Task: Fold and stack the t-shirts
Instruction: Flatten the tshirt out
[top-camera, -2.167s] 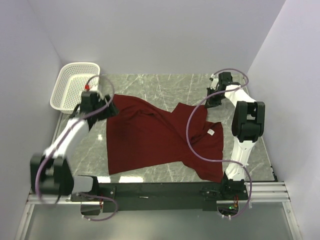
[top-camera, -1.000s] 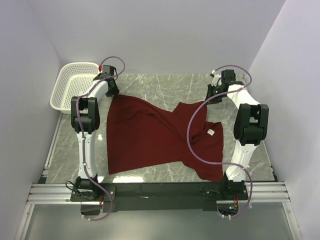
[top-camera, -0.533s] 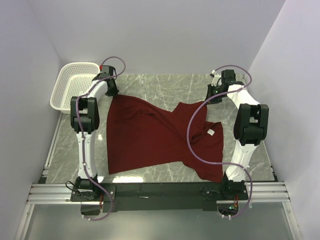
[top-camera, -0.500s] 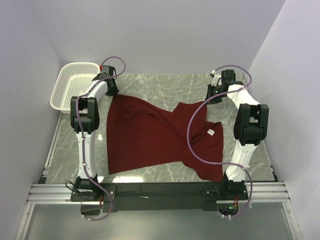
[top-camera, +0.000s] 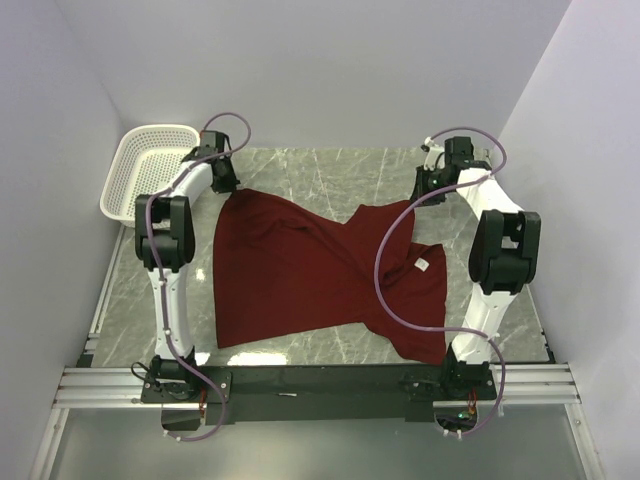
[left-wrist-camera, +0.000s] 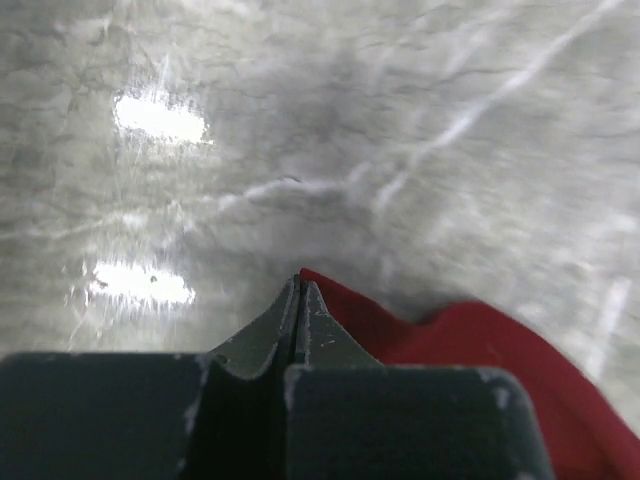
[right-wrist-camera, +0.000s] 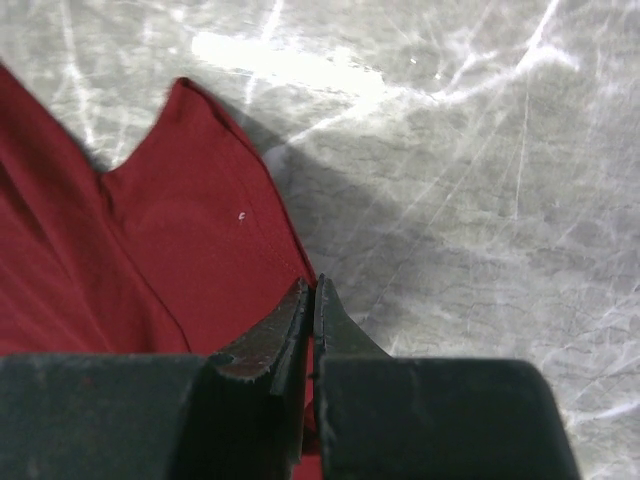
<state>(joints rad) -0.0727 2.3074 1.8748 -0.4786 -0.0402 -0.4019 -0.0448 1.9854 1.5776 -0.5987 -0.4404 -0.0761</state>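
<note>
A maroon t-shirt (top-camera: 300, 270) lies spread and rumpled on the marble table, its small white label (top-camera: 423, 265) showing at the right. My left gripper (top-camera: 228, 186) is at the shirt's far left corner. In the left wrist view its jaws (left-wrist-camera: 300, 285) are pressed together, with the red corner (left-wrist-camera: 470, 340) pinched at their tip. My right gripper (top-camera: 428, 192) is at the shirt's far right edge. In the right wrist view it (right-wrist-camera: 310, 290) is shut, the shirt's hem (right-wrist-camera: 170, 250) runs into the jaws and red cloth shows between them.
A white mesh basket (top-camera: 135, 170) stands at the far left corner, just left of the left arm. Purple cables loop over both arms, and the right one hangs across the shirt (top-camera: 385, 270). Bare marble (top-camera: 330, 170) lies beyond the shirt.
The left arm swung from beside the basket up to the shirt's far left corner, and its jaws have closed on the cloth. The right arm barely moved.
</note>
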